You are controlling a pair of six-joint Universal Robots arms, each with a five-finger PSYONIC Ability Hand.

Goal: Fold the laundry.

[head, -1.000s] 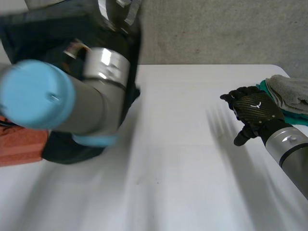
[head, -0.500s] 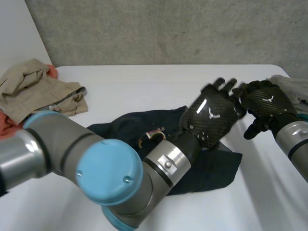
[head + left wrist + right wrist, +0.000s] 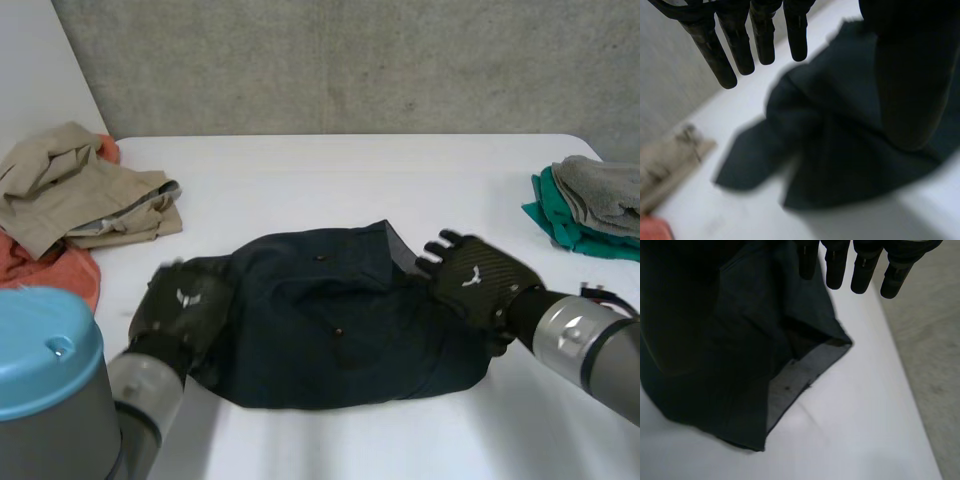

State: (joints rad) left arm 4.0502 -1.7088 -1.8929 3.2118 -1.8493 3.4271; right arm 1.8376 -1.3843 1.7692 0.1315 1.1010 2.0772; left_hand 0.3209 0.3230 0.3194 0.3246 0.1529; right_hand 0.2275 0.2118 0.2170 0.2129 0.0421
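The dark blue garment [image 3: 330,330] is lying on the white table [image 3: 400,180], and the wrist views are showing the left hand [image 3: 185,305] and right hand [image 3: 475,285] open at its ends, holding nothing.

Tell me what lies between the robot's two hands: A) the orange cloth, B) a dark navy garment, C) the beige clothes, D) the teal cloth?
B: the dark navy garment lies between them, the left hand at one end and the right hand at the other.

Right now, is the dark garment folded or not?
Not folded: the dark garment lies loosely bunched on the table, edges uneven, one corner turned back.
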